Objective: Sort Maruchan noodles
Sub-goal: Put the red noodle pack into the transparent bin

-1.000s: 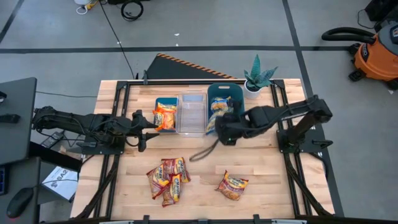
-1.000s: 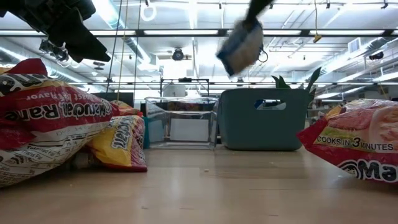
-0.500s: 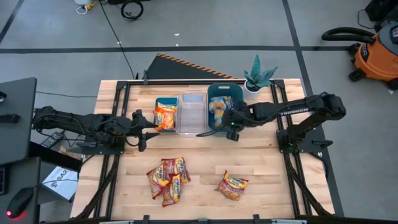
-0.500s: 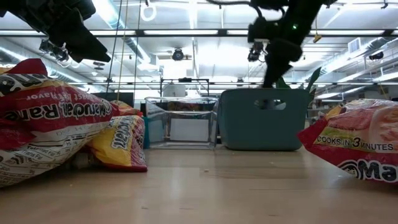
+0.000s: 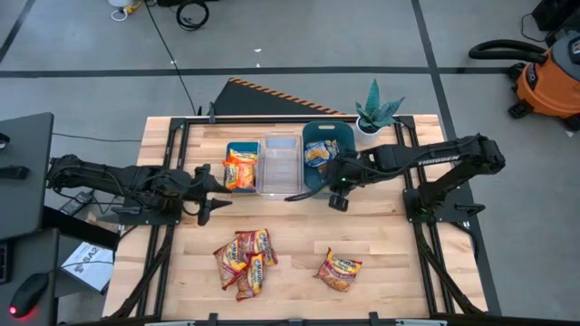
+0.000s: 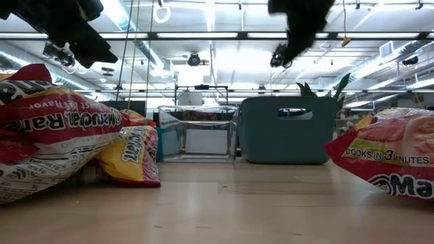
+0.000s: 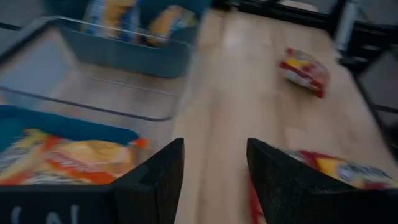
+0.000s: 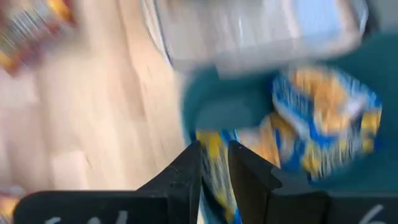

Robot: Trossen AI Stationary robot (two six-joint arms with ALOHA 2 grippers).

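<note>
Two blue-and-yellow Maruchan packets lie in the teal bin, also seen in the right wrist view. An orange packet lies in the blue bin. Several red and orange packets lie heaped on the near part of the table. One more lies apart to their right. My right gripper hovers at the teal bin's near rim, narrowly open and holding nothing. My left gripper hovers open near the blue bin.
A clear bin stands between the blue and teal bins. A potted plant stands at the far right corner. In the low view, packets lie close on both sides, and bare wood runs between them toward the bins.
My right gripper carried a blue packet toward the table's far edge, lowered it into the teal bin and let it go. It has since risen and drawn back a little toward the near edge. The packet now lies in the bin with the other blue one.
</note>
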